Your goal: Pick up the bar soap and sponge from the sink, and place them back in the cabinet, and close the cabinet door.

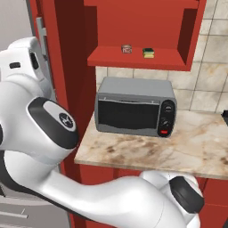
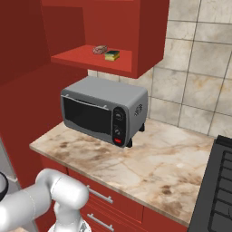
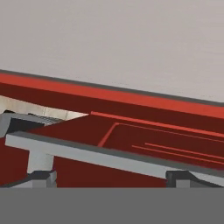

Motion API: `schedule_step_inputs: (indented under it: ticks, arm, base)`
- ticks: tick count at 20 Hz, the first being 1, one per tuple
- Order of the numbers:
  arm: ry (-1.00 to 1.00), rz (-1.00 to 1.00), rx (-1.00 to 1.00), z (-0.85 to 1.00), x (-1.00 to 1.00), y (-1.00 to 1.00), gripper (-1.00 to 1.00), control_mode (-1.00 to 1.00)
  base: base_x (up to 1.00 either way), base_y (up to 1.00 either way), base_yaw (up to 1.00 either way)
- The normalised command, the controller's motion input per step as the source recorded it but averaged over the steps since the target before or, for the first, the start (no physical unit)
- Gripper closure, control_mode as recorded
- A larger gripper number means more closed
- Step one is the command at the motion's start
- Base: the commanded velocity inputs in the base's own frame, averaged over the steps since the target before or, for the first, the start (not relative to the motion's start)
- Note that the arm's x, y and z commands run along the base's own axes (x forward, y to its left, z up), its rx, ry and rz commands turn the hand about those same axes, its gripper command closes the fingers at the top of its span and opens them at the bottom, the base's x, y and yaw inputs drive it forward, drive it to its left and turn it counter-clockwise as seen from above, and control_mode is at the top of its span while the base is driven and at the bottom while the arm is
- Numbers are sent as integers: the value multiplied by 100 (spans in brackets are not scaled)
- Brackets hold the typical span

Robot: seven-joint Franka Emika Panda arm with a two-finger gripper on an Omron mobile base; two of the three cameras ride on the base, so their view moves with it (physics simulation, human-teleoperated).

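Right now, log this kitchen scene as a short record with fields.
cabinet shelf: red, open to view, holds the two small items
bar soap: on the shelf, left of the sponge
sponge: on the shelf, green face up, yellow below
cabinet door: red with raised panel, not yet closed
door handle: slim grey bar, right in front of the hand camera
gripper: fingers spread wide, one on each side below the handle, holding nothing
toaster oven: grey, on the marble counter under the shelf
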Motion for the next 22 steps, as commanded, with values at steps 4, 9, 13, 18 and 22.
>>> schedule_step_inputs:
  ticks: [4, 9, 13, 18, 22]
  arm:
    - [-2, -4, 0, 0, 0, -30, -100, -100]
    - [-1, -3, 0, 0, 0, -33, -100, -100]
    - [-1, -2, 0, 0, 0, -39, -100, -100]
    - [-3, -3, 0, 0, 0, -44, -100, -100]
    - [-4, -4, 0, 0, 0, -46, -100, -100]
  base:
    - [0, 0, 0]
    - [0, 0, 0]
    - [0, 0, 0]
    - [0, 0, 0]
    - [0, 0, 0]
